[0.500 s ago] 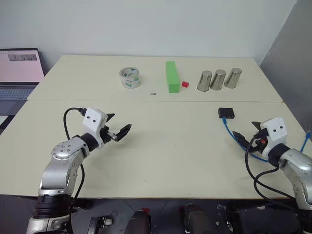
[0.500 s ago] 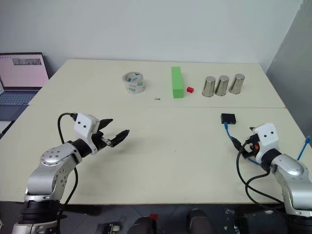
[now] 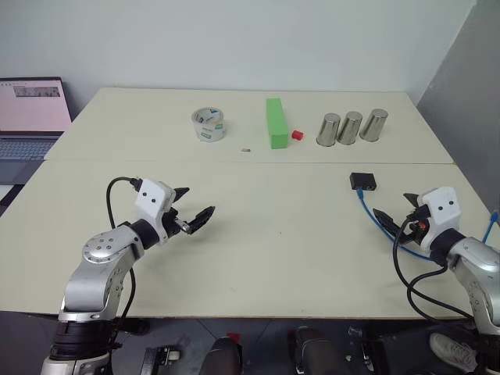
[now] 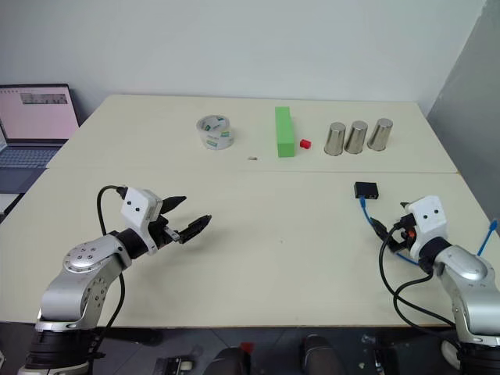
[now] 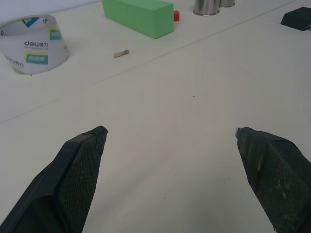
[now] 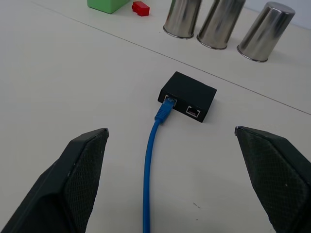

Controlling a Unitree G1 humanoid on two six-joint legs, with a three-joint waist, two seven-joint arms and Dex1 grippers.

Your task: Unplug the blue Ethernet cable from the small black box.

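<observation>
so i'm looking at the big cream table [image 3: 258,234] with both arms hovering over the near edge. left gripper [image 3: 193,211] is spread wide with nothing in it, way over on the left side and not much use yet. right gripper [image 3: 394,209] is also wide open and empty, pointed at the small black box [image 6: 187,96], which sits on the right half of the table, just ahead of it. the blue ethernet cable [image 6: 151,160] is still plugged into the left one of the box's two ports and runs back toward the right arm.

my worry: the box looks light and nothing pins it, so if i just grab the plug and yank, the whole box probably drags along. also the clip might not release, and those three steel cups [image 3: 351,126] are right behind it
</observation>
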